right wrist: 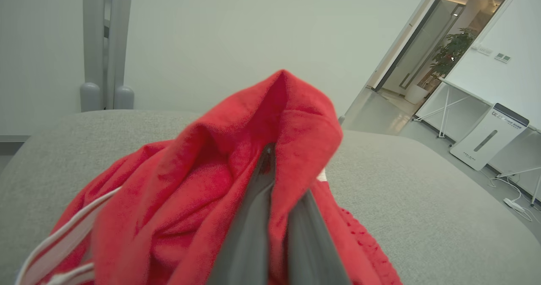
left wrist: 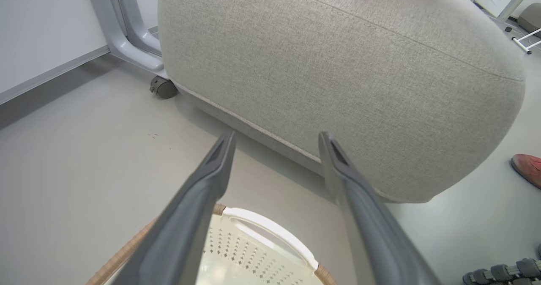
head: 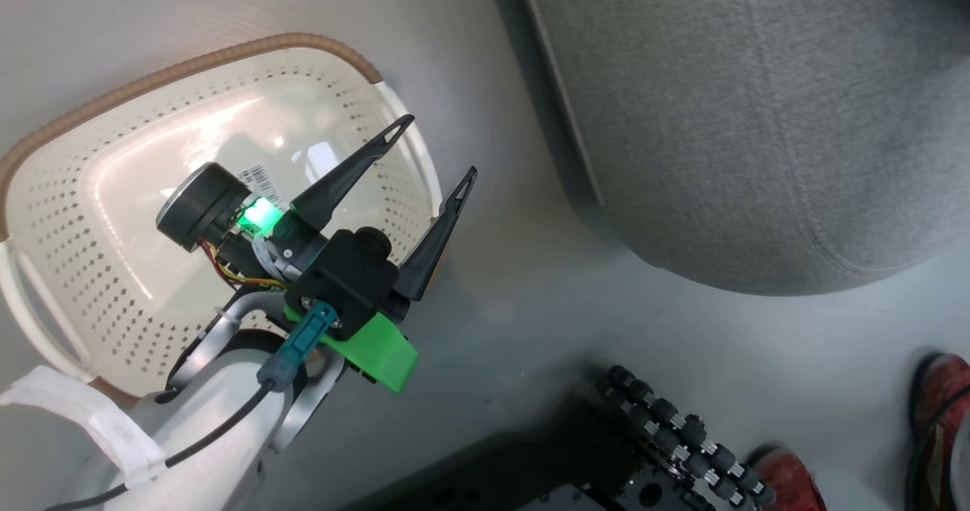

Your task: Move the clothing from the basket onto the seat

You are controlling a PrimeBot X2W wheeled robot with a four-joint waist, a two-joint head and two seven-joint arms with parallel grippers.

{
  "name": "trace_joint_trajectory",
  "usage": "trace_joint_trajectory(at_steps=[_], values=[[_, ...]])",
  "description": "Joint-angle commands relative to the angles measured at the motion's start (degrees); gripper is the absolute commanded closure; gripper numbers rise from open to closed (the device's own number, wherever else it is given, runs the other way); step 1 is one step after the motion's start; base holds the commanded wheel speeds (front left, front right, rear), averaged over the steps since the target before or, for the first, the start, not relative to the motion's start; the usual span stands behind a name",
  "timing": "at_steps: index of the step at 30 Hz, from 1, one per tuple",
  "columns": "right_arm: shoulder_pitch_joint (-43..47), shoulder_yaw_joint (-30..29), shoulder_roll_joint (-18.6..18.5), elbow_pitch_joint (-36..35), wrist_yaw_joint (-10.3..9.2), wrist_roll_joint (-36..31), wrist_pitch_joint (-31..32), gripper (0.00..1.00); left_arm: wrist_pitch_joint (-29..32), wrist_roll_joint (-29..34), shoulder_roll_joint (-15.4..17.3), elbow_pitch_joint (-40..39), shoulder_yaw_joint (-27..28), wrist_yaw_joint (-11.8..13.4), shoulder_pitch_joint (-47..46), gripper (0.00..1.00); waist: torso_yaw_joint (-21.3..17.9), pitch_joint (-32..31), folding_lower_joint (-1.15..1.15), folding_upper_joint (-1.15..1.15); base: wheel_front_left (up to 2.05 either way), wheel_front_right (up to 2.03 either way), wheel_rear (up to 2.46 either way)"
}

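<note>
The cream perforated basket (head: 91,215) lies on the floor at the left, its inside bare. My left gripper (head: 440,145) hangs open over the basket's right handle with nothing between its fingers. In the left wrist view this gripper (left wrist: 275,136) points at the side of the light grey seat (left wrist: 338,65), with the basket's white handle (left wrist: 270,221) below it. My right gripper (right wrist: 270,154) is shut on the bright red clothing (right wrist: 203,183), held bunched just above the seat (right wrist: 422,200). White stripes (right wrist: 63,242) show at its lower left. The seat (head: 720,117) fills the head view's upper right.
A person's feet in red shoes (head: 940,405) stand on the floor at the lower right, one of them also a red shoe (left wrist: 526,168) beside the seat. My base with black rollers (head: 682,435) is at the bottom. A grey frame leg with a caster (left wrist: 162,86) stands behind the seat.
</note>
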Motion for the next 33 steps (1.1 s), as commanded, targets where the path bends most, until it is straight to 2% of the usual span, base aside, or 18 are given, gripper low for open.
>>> trace_joint_trajectory(at_steps=[1, 4, 7, 8, 9, 10, 21, 26, 33], values=[[-0.6, -0.2, 0.3, 1.9, -0.08, -0.7, 0.0, 1.0, -0.4, 0.0, -0.3, -0.1, 0.1, 0.4, -1.1, 0.0, 2.3, 1.1, -0.01, 0.0, 0.0, 0.0, 0.0], [-0.2, -1.5, 0.9, 5.3, -0.08, -2.1, 0.0, 1.0, -1.5, 0.1, -0.8, 0.3, 0.1, 0.9, -1.3, 0.0, 3.5, 0.6, -0.01, 0.0, 0.0, 0.0, 0.0], [1.6, -3.1, 1.7, 5.5, -0.08, -3.3, 0.0, 1.0, -3.6, -0.4, -1.8, 1.0, 0.1, 1.3, -1.2, 0.0, 4.6, -0.6, -0.01, 0.0, 0.0, 0.0, 0.0], [2.6, -3.9, 2.1, 4.8, -0.08, -3.8, 0.0, 0.78, -4.6, -0.8, -2.4, 1.5, 0.2, 1.4, -0.9, 0.0, 5.1, -1.4, -0.01, 0.0, 0.0, 0.0, 0.0], [3.4, -4.5, 2.5, 4.3, -0.08, -4.2, 0.0, 0.29, -5.5, -1.0, -2.7, 2.0, 0.2, 1.6, -0.7, 0.0, 5.4, -2.2, -0.01, 0.0, 0.0, 0.0, 0.0], [4.2, -5.4, 2.5, 3.2, -0.08, -4.5, 0.0, 0.0, -6.6, -1.2, -3.3, 2.8, 0.3, 1.9, -0.5, 0.0, 5.8, -3.1, -0.01, 0.0, 0.0, 0.0, 0.0], [21.7, -4.3, 5.7, -9.1, -0.08, -5.9, 0.0, 0.0, -18.4, -6.5, -9.8, 13.9, 3.4, 5.1, 4.1, 0.0, 10.0, -18.3, -0.01, 0.0, 0.0, 0.0, 0.0], [30.1, 0.4, 6.6, -12.3, -0.08, -5.7, 0.0, 0.0, -19.9, -9.0, -12.6, 16.8, 6.9, 6.3, 7.9, 0.0, 12.6, -26.1, -0.01, 0.0, 0.0, 0.0, 0.0], [37.6, 10.0, 6.6, -14.5, -0.08, -3.3, 0.0, 0.0, -19.7, -8.4, -16.9, 14.1, 16.1, 5.1, 16.6, 0.0, 16.0, -35.5, -0.01, 0.0, 0.0, 0.0, 0.0]])
